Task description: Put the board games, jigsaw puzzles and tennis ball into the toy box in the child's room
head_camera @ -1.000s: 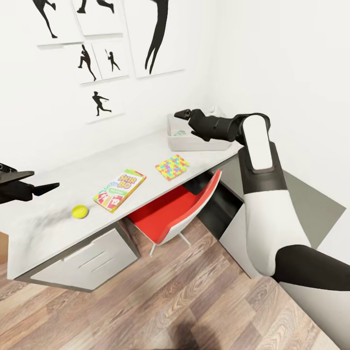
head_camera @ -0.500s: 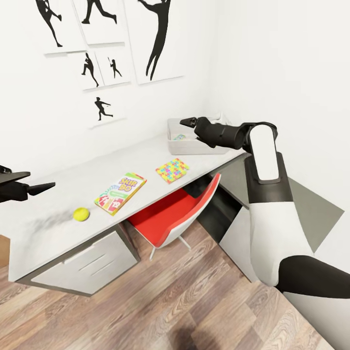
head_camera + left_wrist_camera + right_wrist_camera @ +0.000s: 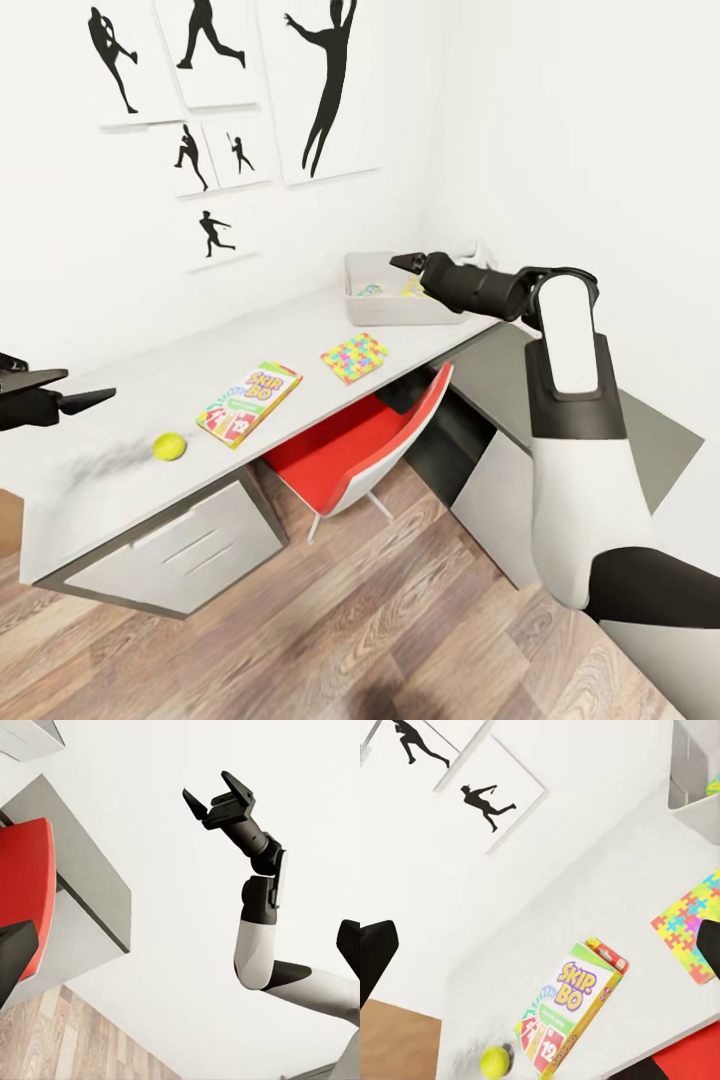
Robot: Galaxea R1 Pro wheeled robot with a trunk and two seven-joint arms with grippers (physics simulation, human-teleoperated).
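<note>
Three toys lie out on the table point(image 3: 150, 370): the tennis ball point(image 3: 168, 446), the Skip-Bo board game point(image 3: 250, 402) and one jigsaw puzzle point(image 3: 355, 356), strung in a row along the front edge. The right gripper point(image 3: 408, 263) hangs over the toy box point(image 3: 385, 309), which sits at the far end of the desk against the wall; its jaws are parted with nothing between them, as the left wrist view shows plainly point(image 3: 219, 798). Inside the box, just under and beside that pincer, a bit of coloured puzzle pattern point(image 3: 371, 290) peeks out. The loose puzzle on the desk is near the pincer, on the side toward the red chair point(image 3: 345, 447); the Skip-Bo box is farther along, and the ball is farther still.

The left gripper point(image 3: 85, 400) hovers above the opposite end of the desk, well apart from the box. The ball is the nearest toy to it, lying beyond its tips toward the desk's front edge. Whether its jaws are released or clenched I cannot tell from here. Black baseball silhouettes point(image 3: 318, 85) hang on the white wall behind the desk.
</note>
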